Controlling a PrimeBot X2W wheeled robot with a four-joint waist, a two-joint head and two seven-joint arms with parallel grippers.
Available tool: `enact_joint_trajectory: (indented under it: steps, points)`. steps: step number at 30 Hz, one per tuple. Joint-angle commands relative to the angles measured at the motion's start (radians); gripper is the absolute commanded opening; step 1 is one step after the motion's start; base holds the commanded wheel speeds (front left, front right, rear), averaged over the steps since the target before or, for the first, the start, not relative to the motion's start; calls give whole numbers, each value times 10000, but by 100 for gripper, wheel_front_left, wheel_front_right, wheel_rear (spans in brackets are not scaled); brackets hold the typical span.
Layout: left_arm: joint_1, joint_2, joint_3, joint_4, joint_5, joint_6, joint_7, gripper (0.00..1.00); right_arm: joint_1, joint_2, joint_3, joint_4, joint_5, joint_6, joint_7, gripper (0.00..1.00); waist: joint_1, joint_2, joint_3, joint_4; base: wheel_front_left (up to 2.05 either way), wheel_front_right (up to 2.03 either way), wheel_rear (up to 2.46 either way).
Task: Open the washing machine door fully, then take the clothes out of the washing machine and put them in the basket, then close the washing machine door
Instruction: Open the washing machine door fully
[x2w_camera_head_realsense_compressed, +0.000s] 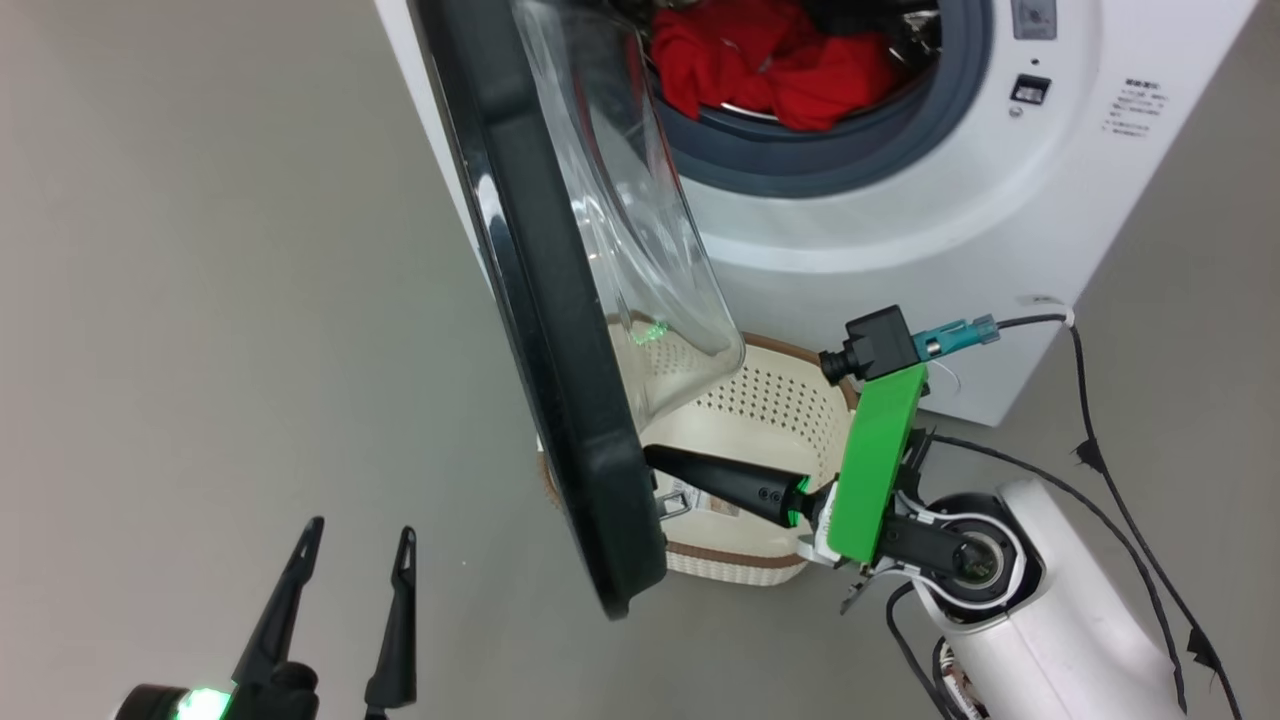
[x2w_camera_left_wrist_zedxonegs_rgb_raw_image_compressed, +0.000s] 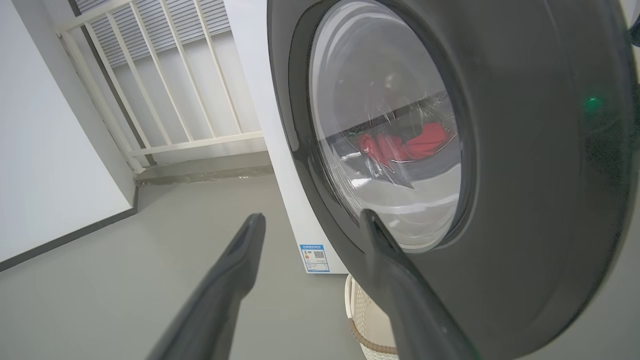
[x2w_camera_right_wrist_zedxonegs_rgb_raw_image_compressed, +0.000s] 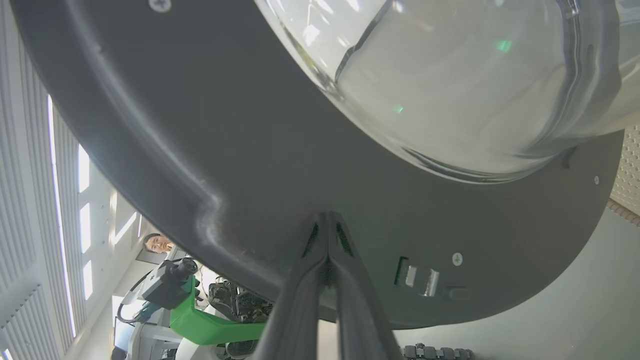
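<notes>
Washing machine door (x2w_camera_head_realsense_compressed: 560, 330), just the one, stands swung out from the front and shows edge-on in the head view: wide black rim to the left, clear glass bowl bulging right toward the drum. One white washing machine (x2w_camera_head_realsense_compressed: 900, 230) behind it, grey rubber ring in plain sight. Down in the drum mouth lie the clothes (x2w_camera_head_realsense_compressed: 770, 65), a single bright red heap; how many garments are in it I cannot tell. The same red shows through the glass in the left wrist view.

One basket (x2w_camera_head_realsense_compressed: 780, 400) sits on the grey floor (x2w_camera_head_realsense_compressed: 200, 300) close in front of the machine, directly below the door's glass bowl, with its perforated wall and brown rim showing.

Two grippers in play. The right gripper (x2w_camera_head_realsense_compressed: 652, 459) has both fingers pressed together with nothing between them, and reaches across above the basket. Its tips are right up against the inner face of the door's black rim near the lower edge. They look to be touching it. The left gripper (x2w_camera_head_realsense_compressed: 361, 527) hangs low at the left over bare floor, well apart from the door's outer face, its two fingers spread wide and holding nothing.

One blue label (x2w_camera_left_wrist_zedxonegs_rgb_raw_image_compressed: 314, 257) low on the machine's side.
</notes>
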Motion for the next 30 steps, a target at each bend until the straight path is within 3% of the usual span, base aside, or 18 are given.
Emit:
enact_joint_trajectory:
  steps: [1,17,30]
  points:
    - [-78,235,406,-303,-107,112,10,100,64,298,334,-358,121,100,-96,0,0,0,-285,316,0,0,0]
    - [330,487,495,-632,-236,246,293,100,-182,298,1382,138,774,100,-1096,0,0,0,-846,1403,0,0,0]
    - [484,623,531,-784,-348,326,338,100,-932,298,2480,815,1479,100,-2128,0,0,0,-940,1661,0,0,0]
